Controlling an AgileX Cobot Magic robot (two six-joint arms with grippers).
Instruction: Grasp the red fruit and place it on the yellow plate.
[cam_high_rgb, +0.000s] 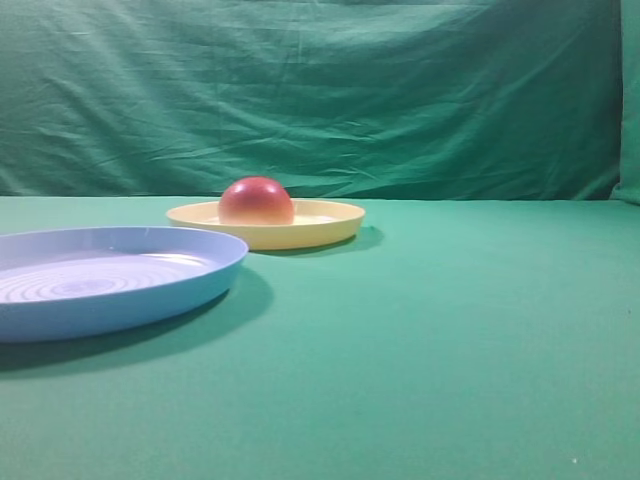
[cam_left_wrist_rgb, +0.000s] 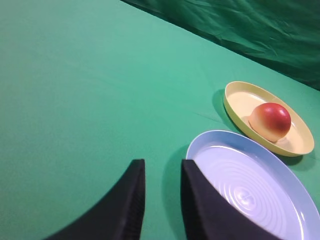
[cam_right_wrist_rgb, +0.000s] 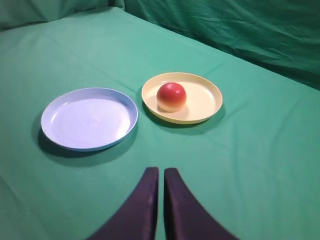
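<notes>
Resting on the yellow plate, left of centre, the red fruit was free of both grippers. Left gripper stood slightly parted and empty; right gripper nearly pressed together, empty. Risk: any return sweep could nudge the fruit or the blue plate.

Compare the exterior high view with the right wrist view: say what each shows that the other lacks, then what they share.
Only the exterior high view shows the blue plate cut off at the frame edge, and no gripper. Only the right wrist view shows the right gripper, fingers nearly together, and both plates whole. Both show the red fruit on the yellow plate, on the green cloth.
</notes>
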